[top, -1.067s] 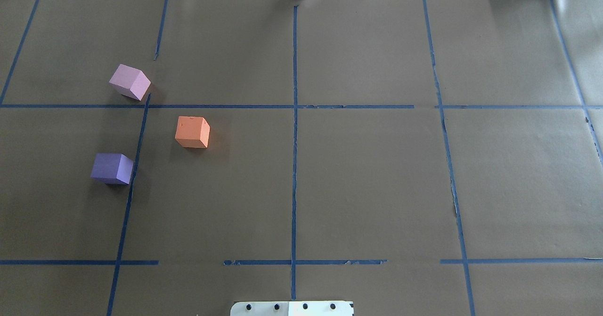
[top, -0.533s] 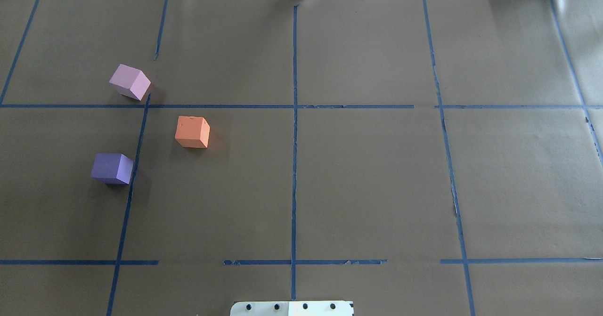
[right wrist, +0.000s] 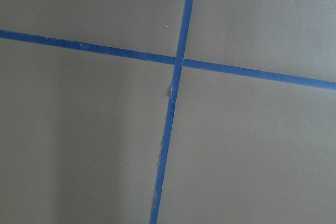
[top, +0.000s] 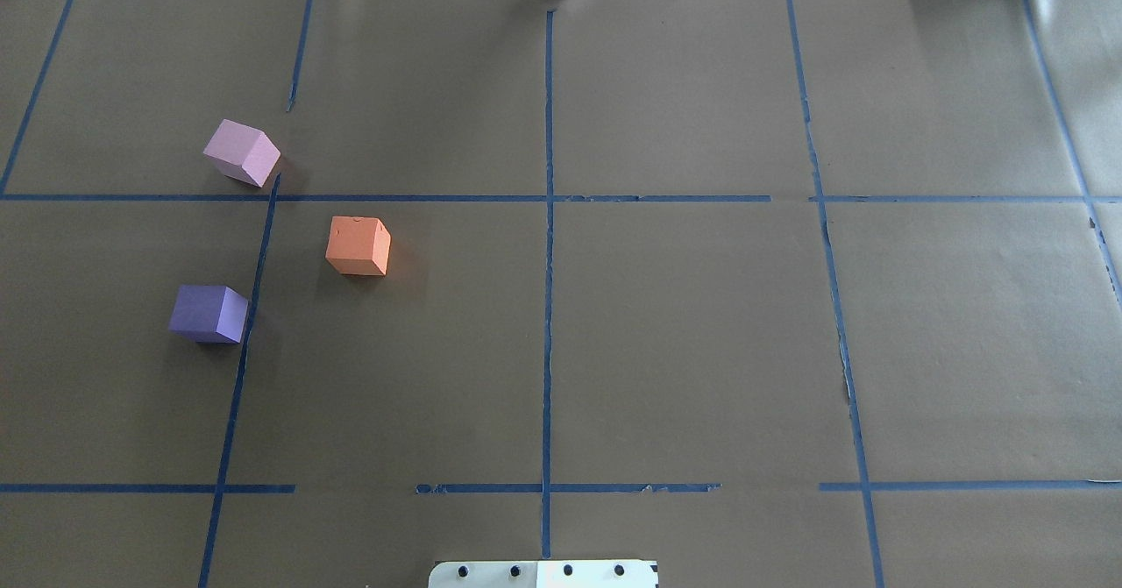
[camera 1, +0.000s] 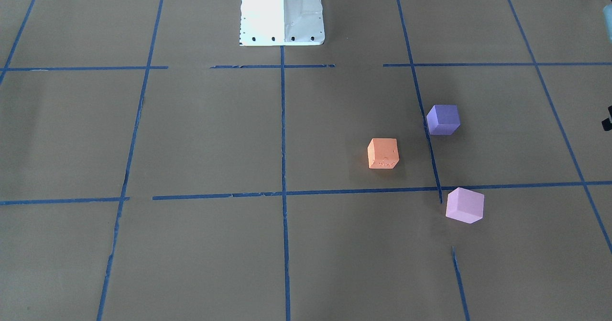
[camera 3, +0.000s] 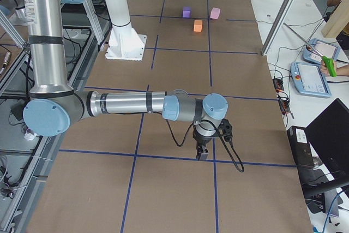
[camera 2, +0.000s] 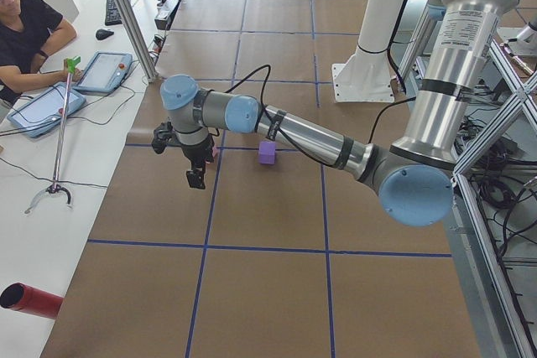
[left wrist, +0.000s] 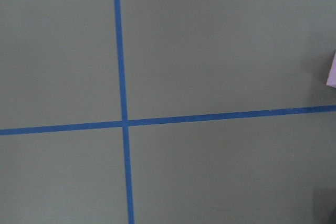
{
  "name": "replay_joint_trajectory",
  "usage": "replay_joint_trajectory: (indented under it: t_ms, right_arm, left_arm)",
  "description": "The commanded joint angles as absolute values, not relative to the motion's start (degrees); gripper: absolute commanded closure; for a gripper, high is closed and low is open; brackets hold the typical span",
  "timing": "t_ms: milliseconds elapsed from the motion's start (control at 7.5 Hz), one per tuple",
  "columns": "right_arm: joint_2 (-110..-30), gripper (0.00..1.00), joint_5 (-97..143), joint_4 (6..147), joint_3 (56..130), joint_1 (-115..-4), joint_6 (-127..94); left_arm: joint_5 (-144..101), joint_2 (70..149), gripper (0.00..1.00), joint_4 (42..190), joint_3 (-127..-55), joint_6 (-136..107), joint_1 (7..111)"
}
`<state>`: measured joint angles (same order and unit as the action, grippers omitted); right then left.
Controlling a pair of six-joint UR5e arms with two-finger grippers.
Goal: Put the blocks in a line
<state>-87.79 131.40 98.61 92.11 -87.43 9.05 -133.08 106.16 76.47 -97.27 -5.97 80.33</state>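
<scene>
Overhead view of a brown-paper-covered desk (top: 701, 351) marked into squares by blue tape lines (top: 548, 308). We start at the robot's white base plate (top: 543, 573) at 6 o'clock, on the near edge.

All three blocks sit toward 10 o'clock from the plate, each well apart from the others with bare paper between them.
- **Nearest:** the purple block (top: 209, 314), its right edge just beside a tape line running near to far.
- **Next:** the orange block (top: 358, 245), at 2 o'clock from the purple one, across that line.
- **Farthest:** the pink block (top: 242, 152), at 10 o'clock from the orange one, with its near corner just beyond a tape crossing.

A broad stretch of paper runs from the orange block toward 3 o'clock, as far as the desk's right edge.

In the side views we see the left end effector (camera 2: 195, 175) hanging fingers-down above the desk near the pink block. The right end effector (camera 3: 202, 154) hangs over a tape line, well apart from the blocks. We cannot tell whether the fingers of either are apart or together.
</scene>
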Motion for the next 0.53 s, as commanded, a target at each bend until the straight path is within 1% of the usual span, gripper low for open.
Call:
replay_joint_trajectory:
  t_ms: [0,267,400]
  right_arm:
    - [-87.8,0.0,131.4,98.61,92.11,-87.45,9.05]
    - [-87.8,0.0,131.4,98.61,92.11,-87.45,9.05]
    - [-87.8,0.0,131.4,98.61,92.11,-87.45,9.05]
  left_arm:
    - [-132.98,110.64,0.0,76.03,-96.78,-9.12,72.47]
    - [-133.33,111.53,0.0,76.37,-97.64,-11.5,69.97]
    - [-133.24,114.32,0.0,76.38,-96.78,-19.17,65.7]
